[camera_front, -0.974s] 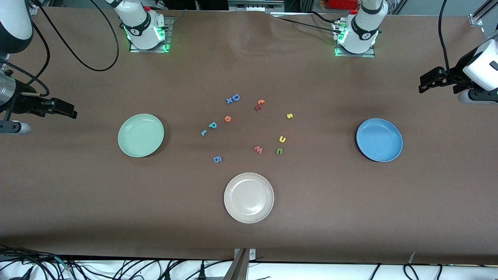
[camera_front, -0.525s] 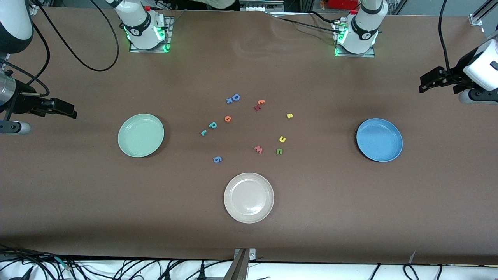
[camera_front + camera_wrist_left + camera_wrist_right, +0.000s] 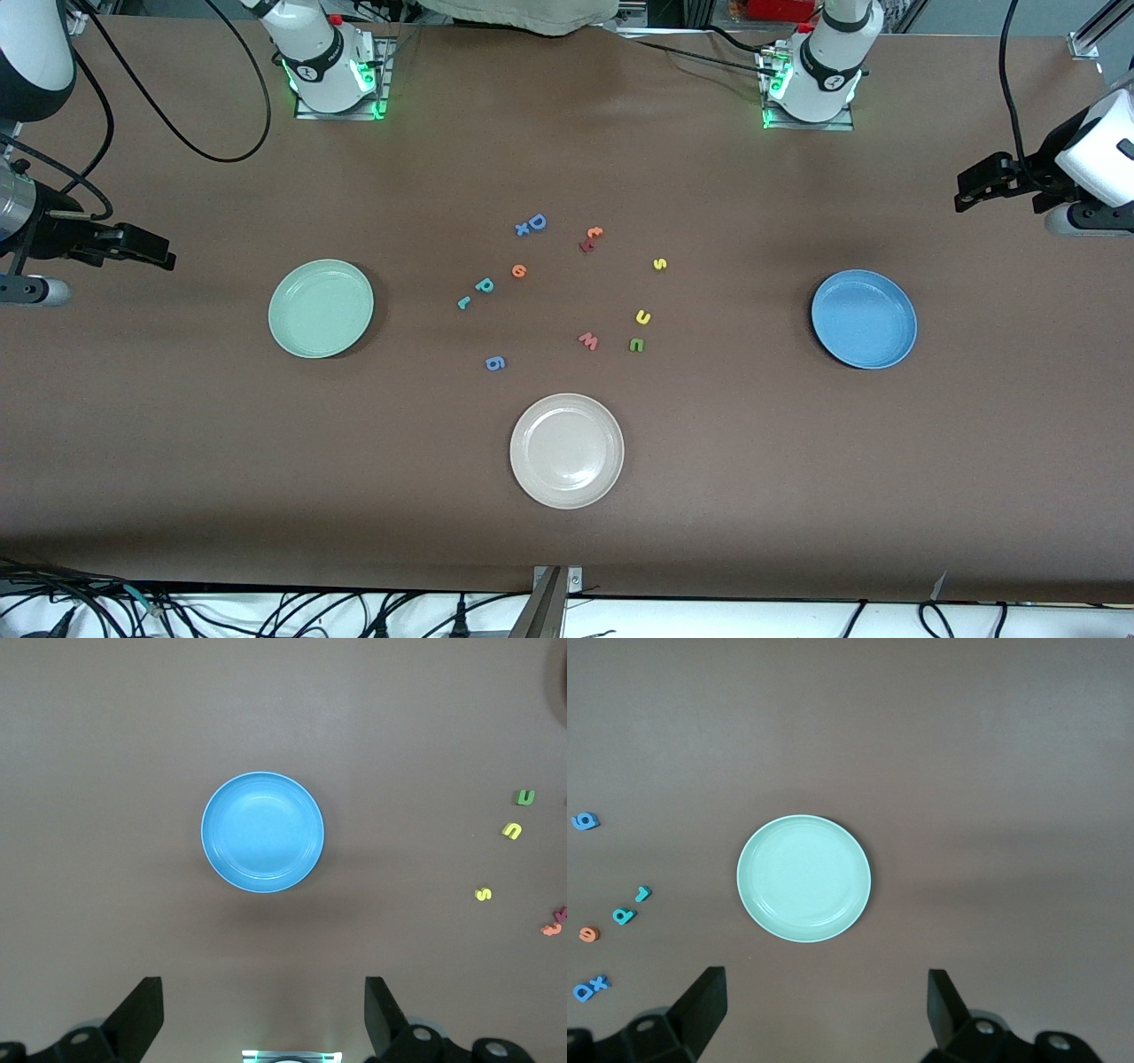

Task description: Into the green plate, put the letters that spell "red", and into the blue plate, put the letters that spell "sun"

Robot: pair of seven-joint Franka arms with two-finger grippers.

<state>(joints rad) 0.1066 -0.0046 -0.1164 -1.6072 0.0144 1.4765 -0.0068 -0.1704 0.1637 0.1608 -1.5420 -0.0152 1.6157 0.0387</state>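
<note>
The left gripper (image 3: 263, 1019) hung with fingers spread wide and empty, above the table at its own arm's end, waiting; the right gripper (image 3: 824, 1014) did the same at its end. Taking the beige plate (image 3: 567, 451) as landmark: the orange e (image 3: 519, 271), teal d (image 3: 484, 285) and teal r (image 3: 463, 303) lay farther from the camera, toward the green plate (image 3: 321, 308). The yellow s (image 3: 659, 264), yellow u (image 3: 643, 317) and green n (image 3: 636, 345) lay toward the blue plate (image 3: 864, 319). Both plates held nothing.
</note>
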